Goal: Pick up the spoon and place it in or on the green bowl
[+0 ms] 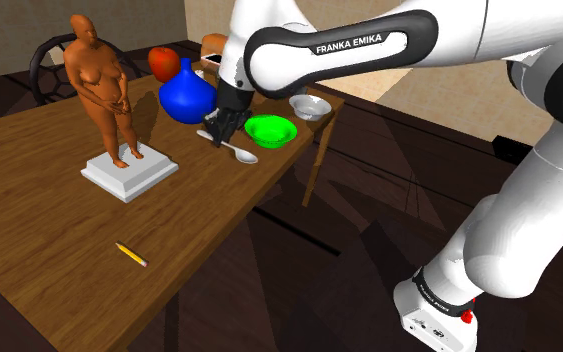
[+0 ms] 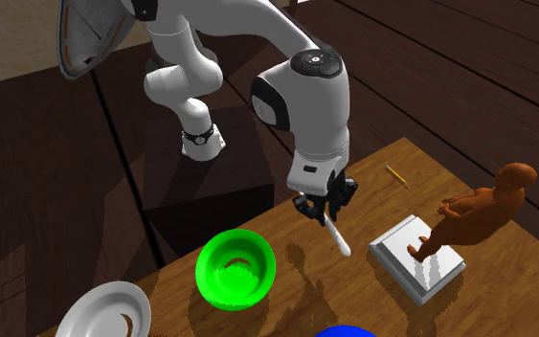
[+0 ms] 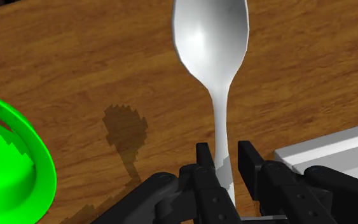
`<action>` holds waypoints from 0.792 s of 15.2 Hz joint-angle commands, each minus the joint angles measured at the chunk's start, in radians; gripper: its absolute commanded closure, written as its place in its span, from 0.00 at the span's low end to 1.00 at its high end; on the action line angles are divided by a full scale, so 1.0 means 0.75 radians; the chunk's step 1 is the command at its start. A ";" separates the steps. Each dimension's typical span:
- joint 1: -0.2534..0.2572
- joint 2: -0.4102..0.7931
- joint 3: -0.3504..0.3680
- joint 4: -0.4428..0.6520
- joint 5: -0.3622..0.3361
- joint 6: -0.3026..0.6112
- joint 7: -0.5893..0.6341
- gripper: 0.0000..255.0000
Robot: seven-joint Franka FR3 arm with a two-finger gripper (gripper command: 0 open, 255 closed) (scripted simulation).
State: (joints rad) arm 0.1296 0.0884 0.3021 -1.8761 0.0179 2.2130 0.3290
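Though clear of table (image 3: pixel 75 63), spoon (image 3: pixel 210 38) sits clamped by its handle in gripper (image 3: pixel 224 153), w/ green bowl (image 3: pixel 18 165) near, shoulder view's right.

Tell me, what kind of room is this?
Probably a dining room in a house: a long brown wooden table, a bright green round bowl and a white round bowl on it, dark plank flooring below.

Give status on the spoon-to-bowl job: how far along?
Done: the all-black gripper is shut on the handle of the shiny silver spoon; its shadow lies apart from it on the brown wooden table, so it looks lifted. In hand: the carry, with the spoon beside the bright green bowl, not over it. Left: move above the bowl and release.
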 commanded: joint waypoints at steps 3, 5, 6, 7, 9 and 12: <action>-0.002 -0.014 -0.001 0.057 0.004 -0.071 -0.003 1.00; -0.002 -0.019 -0.001 0.087 0.006 -0.105 -0.002 1.00; -0.002 -0.021 -0.001 0.102 0.006 -0.123 -0.002 1.00; -0.002 -0.023 -0.001 0.118 0.007 -0.140 -0.002 1.00; -0.020 -0.032 -0.014 0.112 0.020 -0.145 -0.037 1.00; -0.072 -0.051 -0.055 0.100 0.054 -0.155 -0.142 1.00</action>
State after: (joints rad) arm 0.0886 0.0622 0.2708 -1.7868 0.0477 2.0951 0.2498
